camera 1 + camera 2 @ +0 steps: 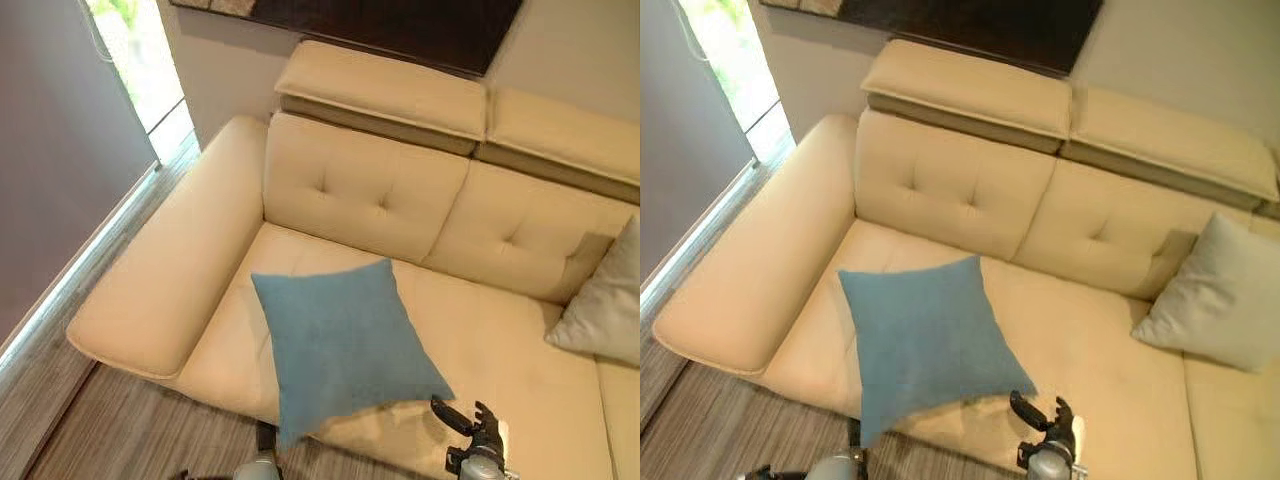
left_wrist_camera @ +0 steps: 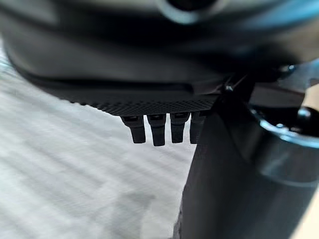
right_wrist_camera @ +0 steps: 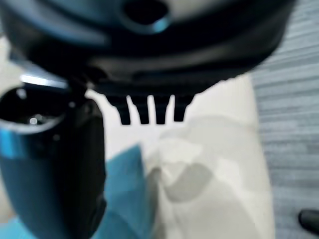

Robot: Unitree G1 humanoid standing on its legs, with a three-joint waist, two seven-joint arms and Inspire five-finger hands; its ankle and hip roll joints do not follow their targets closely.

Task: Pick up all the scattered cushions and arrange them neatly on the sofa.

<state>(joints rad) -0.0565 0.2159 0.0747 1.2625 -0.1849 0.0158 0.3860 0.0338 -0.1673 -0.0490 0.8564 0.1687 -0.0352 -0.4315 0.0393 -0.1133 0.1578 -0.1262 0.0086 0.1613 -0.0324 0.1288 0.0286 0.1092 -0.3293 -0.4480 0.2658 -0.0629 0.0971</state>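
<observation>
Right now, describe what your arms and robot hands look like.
Both arms are silver-grey, ending in dark robot hands. The right robot hand is black, with slim segmented fingers and a thumb on a silvery wrist. The left robot hand is likewise black, with a finely ribbed palm edge and a row of short, blocky fingertips.

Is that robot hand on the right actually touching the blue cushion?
Hard to tell. In the left eye view, the right robot hand's thumb tip meets the blue cushion's edge, with no bare seat showing between.

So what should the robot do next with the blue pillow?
Probably nudge the blue cushion back toward the sofa's backrest. It lies flat with one corner hanging over the seat's front edge, while the grey cushion already leans upright. The right hand is open beside it.
</observation>
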